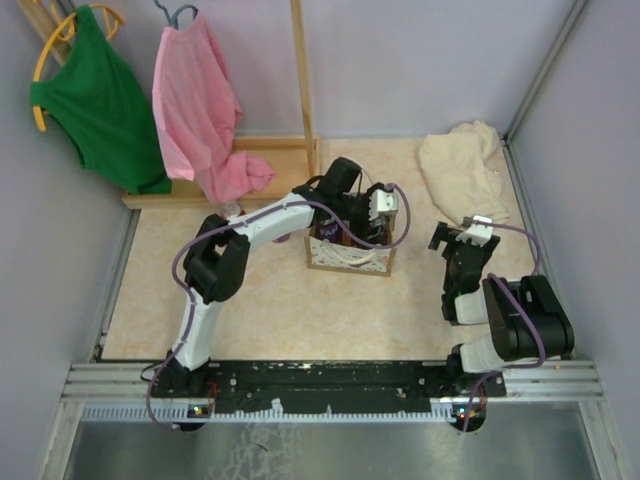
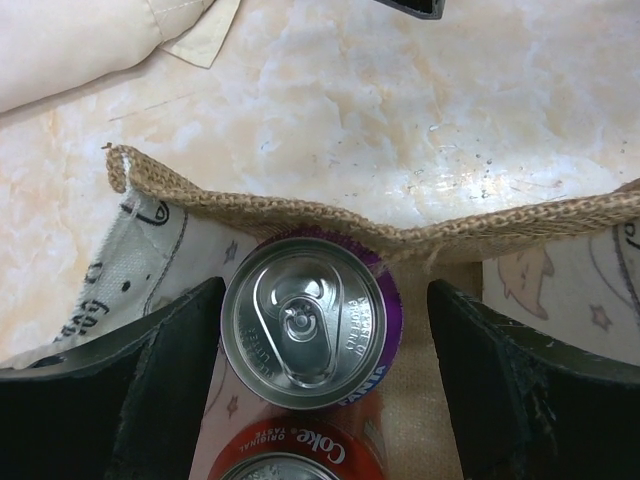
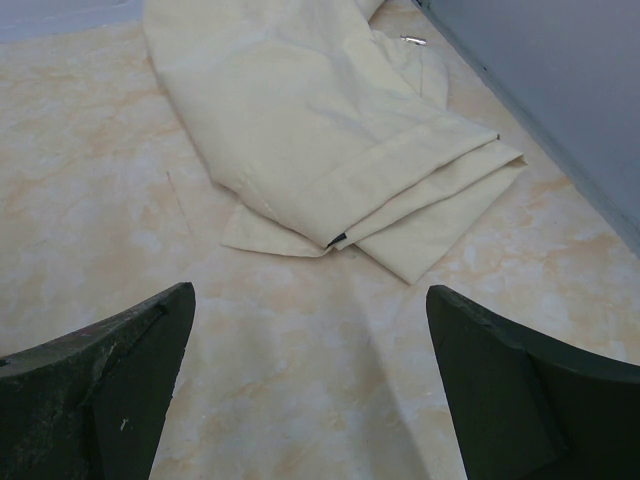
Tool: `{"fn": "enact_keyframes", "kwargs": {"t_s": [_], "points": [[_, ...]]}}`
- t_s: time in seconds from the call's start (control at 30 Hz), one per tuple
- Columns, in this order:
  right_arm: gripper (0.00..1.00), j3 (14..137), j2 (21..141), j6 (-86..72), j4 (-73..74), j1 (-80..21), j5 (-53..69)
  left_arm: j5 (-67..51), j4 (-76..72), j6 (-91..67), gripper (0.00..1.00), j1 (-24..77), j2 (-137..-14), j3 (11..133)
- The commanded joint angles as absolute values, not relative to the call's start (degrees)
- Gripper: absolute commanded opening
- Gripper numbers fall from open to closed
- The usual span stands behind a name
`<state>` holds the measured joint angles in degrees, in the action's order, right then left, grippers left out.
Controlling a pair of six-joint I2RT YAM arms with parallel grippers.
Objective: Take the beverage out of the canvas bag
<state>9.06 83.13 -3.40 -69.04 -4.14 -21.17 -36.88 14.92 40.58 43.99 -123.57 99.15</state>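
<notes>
The small beige canvas bag point(image 1: 352, 254) with white rope handles stands mid-table. Inside it, in the left wrist view, a purple Fanta can point(image 2: 305, 324) stands upright against the burlap rim point(image 2: 330, 222), with a red Coke can point(image 2: 285, 455) beside it. My left gripper point(image 2: 325, 390) is open, lowered into the bag, its fingers on either side of the purple can; the left finger is near or touching it, the right finger is apart. In the top view the left gripper point(image 1: 360, 215) is over the bag. My right gripper point(image 3: 310, 390) is open and empty above bare table.
A folded plain cream cloth point(image 1: 462, 172) lies at the back right, also in the right wrist view point(image 3: 320, 130). A wooden rack point(image 1: 300, 90) with green and pink garments stands at the back left. A grey wall point(image 3: 560, 90) runs along the right edge.
</notes>
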Motion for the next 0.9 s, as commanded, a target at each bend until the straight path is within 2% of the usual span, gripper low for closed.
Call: {"fn": "enact_keyframes", "kwargs": {"t_s": [0.0, 0.13, 0.23, 0.3, 0.37, 0.43, 0.47, 0.87], "points": [[0.99, 9.8, 83.2, -2.7, -71.5, -4.7, -22.1, -37.1, 18.3, 40.6, 0.86, 44.2, -125.3, 100.5], [0.99, 9.8, 83.2, -2.8, -71.5, -4.7, -22.1, -35.7, 18.7, 40.7, 0.81, 44.2, -125.3, 100.0], [0.99, 9.8, 83.2, -2.7, -71.5, -4.6, -22.1, -35.6, 18.4, 40.6, 0.65, 44.2, -125.1, 99.8], [0.99, 9.8, 83.2, -2.7, -71.5, -4.7, -22.1, -35.5, 17.9, 40.3, 0.50, 44.2, -125.2, 100.1], [0.99, 9.8, 83.2, -2.8, -71.5, -4.7, -22.1, -35.0, 17.4, 39.6, 0.24, 44.2, -125.5, 100.4], [0.99, 9.8, 83.2, -2.7, -71.5, -4.6, -22.1, -34.0, 17.2, 39.2, 0.03, 44.2, -125.8, 100.8], [0.99, 9.8, 83.2, -2.8, -71.5, -4.7, -22.1, -33.4, 17.0, 38.9, 0.00, 44.2, -125.9, 100.8], [0.99, 9.8, 83.3, -2.8, -71.5, -4.6, -22.1, -23.5, 14.5, 34.4, 0.00, 44.2, -121.4, 102.4]]}}
